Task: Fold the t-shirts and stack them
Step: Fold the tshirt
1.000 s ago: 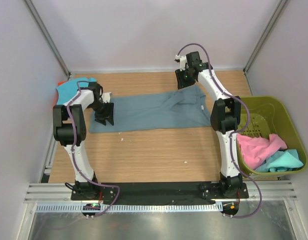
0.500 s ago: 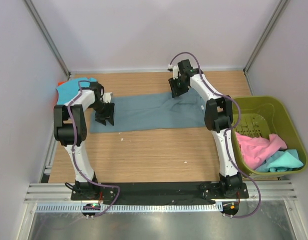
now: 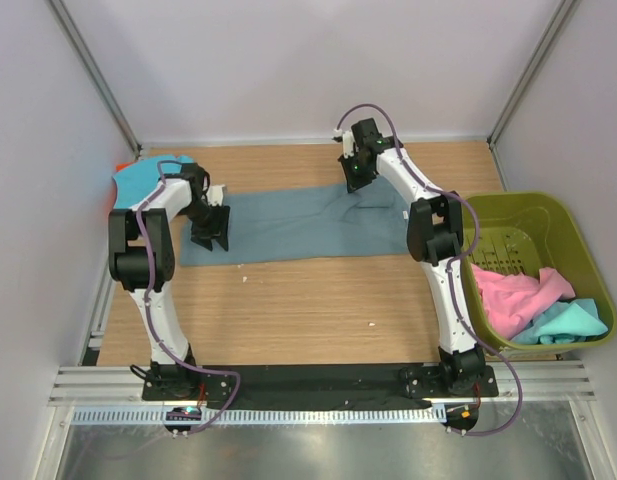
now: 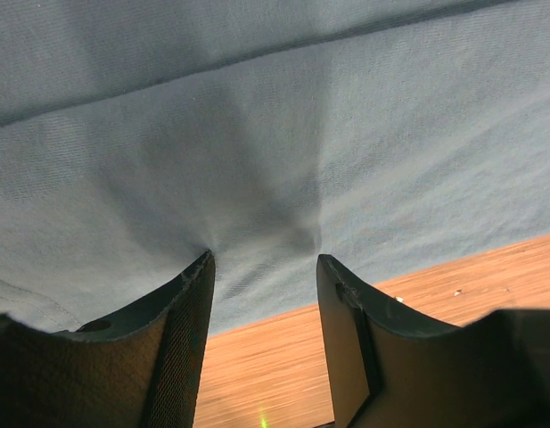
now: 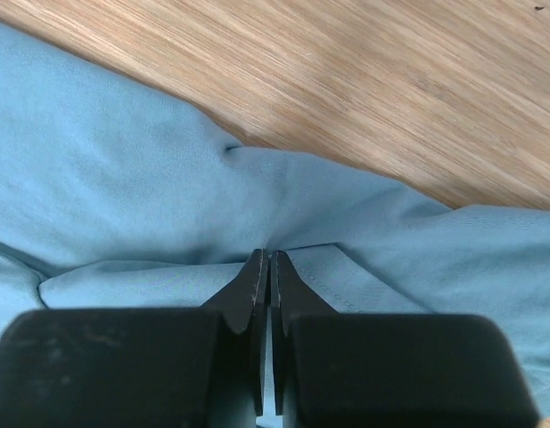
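Observation:
The slate blue-grey t-shirt (image 3: pixel 308 222) lies as a long band across the table. My left gripper (image 3: pixel 210 230) is open and stands on the shirt's left end. In the left wrist view its fingertips (image 4: pixel 196 272) press into the cloth (image 4: pixel 275 134), which puckers between them. My right gripper (image 3: pixel 355 178) is at the shirt's far edge, shut on a fold of the cloth (image 5: pixel 168 205) with a stitched hem beside the jaws. A turquoise shirt (image 3: pixel 146 180) lies at the far left on something orange (image 3: pixel 121 165).
An olive-green basket (image 3: pixel 578 240) stands at the right and holds a pink shirt (image 3: pixel 518 295) and a turquoise one (image 3: pixel 573 322). Bare wooden table (image 3: pixel 308 310) lies in front of the shirt. Grey walls close in the back and sides.
My right gripper has moved left and a little nearer and come down onto the far edge, closing on the cloth. The shirt's right part lies as before. The left arm has not moved.

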Robot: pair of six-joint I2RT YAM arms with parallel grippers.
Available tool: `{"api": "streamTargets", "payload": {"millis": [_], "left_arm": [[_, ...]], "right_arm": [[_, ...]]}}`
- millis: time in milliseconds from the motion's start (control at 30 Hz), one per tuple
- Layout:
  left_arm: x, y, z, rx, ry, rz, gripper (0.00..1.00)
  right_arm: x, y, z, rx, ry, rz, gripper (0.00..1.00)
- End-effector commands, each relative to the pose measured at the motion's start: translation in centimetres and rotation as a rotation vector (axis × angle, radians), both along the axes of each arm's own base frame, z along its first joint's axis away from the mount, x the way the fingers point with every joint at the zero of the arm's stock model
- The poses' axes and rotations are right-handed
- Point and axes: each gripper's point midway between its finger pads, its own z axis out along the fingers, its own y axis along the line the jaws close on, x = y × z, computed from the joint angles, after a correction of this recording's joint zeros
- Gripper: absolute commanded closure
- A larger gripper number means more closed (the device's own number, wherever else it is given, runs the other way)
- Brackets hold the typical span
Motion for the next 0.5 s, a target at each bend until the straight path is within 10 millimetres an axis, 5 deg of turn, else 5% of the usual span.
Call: {"api": "streamTargets", "payload": {"millis": [0,133,267,467], "left_arm": [[-0.1,-0.8,-2.5,-0.019,0.034,-0.017,0.49],[0.0,-0.8,-2.5,-0.017,0.030,-0.015,0.49],[-0.3,-0.8,-2.6,-0.010,0.039,-0.017,0.49],[0.0,-0.9,-2.6,-0.018,0.037,-0.017,0.49]], "right_arm": [[1.2,0.5,2.6,0.004,-0.074,-0.001,0.95],[1.5,0.6,3.6,0.015,-0.101,0.001,0.98],[2.9,2.0,7.9,0.059,-0.211,0.014,0.99],[2.3,3.4,9.2,0.087,-0.229,0.056,0.98]]}}
